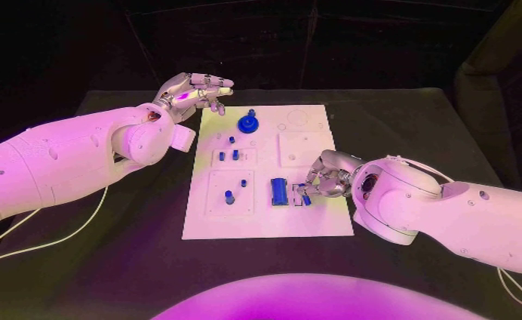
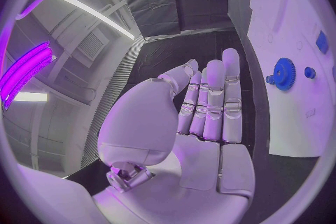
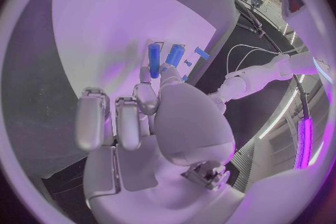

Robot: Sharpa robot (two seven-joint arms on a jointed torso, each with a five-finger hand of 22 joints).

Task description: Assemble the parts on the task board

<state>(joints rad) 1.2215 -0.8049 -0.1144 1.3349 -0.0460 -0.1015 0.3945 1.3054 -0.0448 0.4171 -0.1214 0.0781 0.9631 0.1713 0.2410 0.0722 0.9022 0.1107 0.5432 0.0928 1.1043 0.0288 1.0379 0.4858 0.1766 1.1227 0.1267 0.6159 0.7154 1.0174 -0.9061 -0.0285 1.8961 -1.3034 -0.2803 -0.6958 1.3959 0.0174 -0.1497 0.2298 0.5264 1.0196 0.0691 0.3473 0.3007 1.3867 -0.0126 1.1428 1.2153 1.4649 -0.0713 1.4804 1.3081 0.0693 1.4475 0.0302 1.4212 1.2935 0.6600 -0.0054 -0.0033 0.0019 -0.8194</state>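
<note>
The white board (image 1: 268,173) lies in the middle of the black table (image 1: 435,124), long side running away from the robot, so both arms can reach it from their own sides; the small blue parts are spread over it. A blue gear (image 1: 248,123) stands at about 12 o'clock on the board, some short blue pegs (image 1: 228,155) sit near the centre toward 10 o'clock, two more pegs stand in a recessed square at 8 o'clock, and a longer blue block (image 1: 280,192) lies at about 6 o'clock.

The right hand (image 1: 323,176) is low over the board at about 4 o'clock, just beside the blue block; its fingers are curled in together around a small blue piece (image 1: 303,198), and in the right wrist view a blue cylinder (image 3: 154,60) rises just past the fingertips (image 3: 145,91). I judge it is pinching this part to set it in its place, but I cannot tell for sure if the grip is closed on it or only touching.

The left hand (image 1: 194,93) hovers off the board's corner at 11 o'clock, near the gear but apart from it; its fingers (image 2: 213,101) are nearly straight, side by side, holding nothing. I think it waits there so it does not block the right arm, and it is ready for the gear.
</note>
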